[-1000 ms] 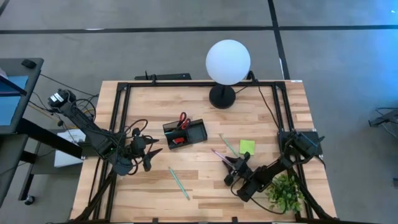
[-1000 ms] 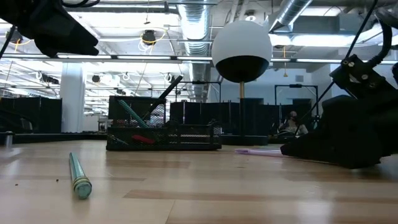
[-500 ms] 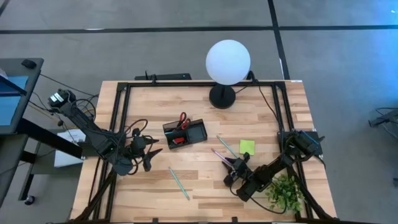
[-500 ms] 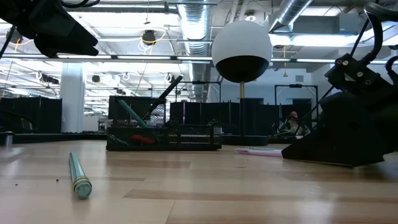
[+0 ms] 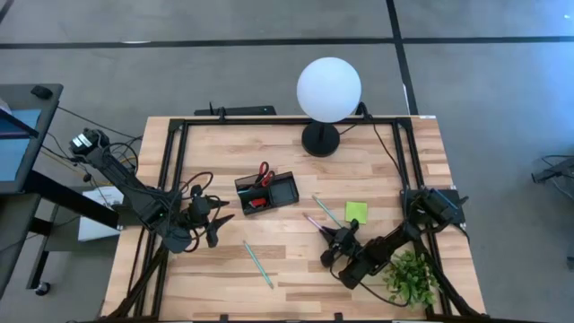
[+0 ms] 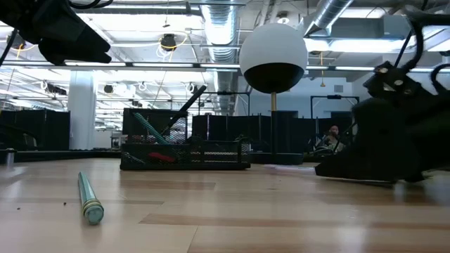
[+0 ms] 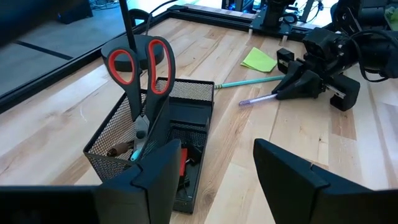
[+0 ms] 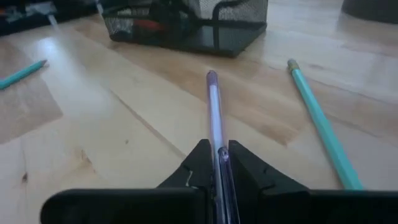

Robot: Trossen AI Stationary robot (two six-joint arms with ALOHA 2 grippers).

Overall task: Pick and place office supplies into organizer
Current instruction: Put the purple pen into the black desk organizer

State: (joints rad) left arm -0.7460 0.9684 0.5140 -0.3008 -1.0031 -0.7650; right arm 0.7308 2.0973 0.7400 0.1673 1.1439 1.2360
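Note:
A thin purple pen [image 8: 214, 109] lies on the wood right of centre, and my right gripper [image 5: 335, 237] is shut on it. It points toward the black mesh organizer [image 5: 267, 191], where red-handled scissors [image 7: 140, 68] stand upright. One teal pen [image 5: 326, 209] lies beside the purple one. A second teal pen [image 5: 258, 263] lies near the front. A lime-green sticky pad [image 5: 356, 212] lies flat to the right. My left gripper [image 5: 220, 224] hovers open, left of the organizer. My right gripper pinches the purple pen's near end [image 8: 219, 155] between its two fingers [image 8: 198, 163]. The fingers come low and slanting from the table's near right and lie along the pen. The rest of the pen sticks out ahead toward the organizer, its far end [image 8: 211, 77] at the tabletop.
A white globe lamp [image 5: 329, 88] stands at the far edge, with a black bar [image 5: 242, 110] to its left. A green plant [image 5: 413, 276] sits at the near right corner, just behind my right arm. Bare wood lies between the purple pen and the organizer.
My right gripper has shut on the purple pen, staying almost where it was. The pen keeps its place on the table.

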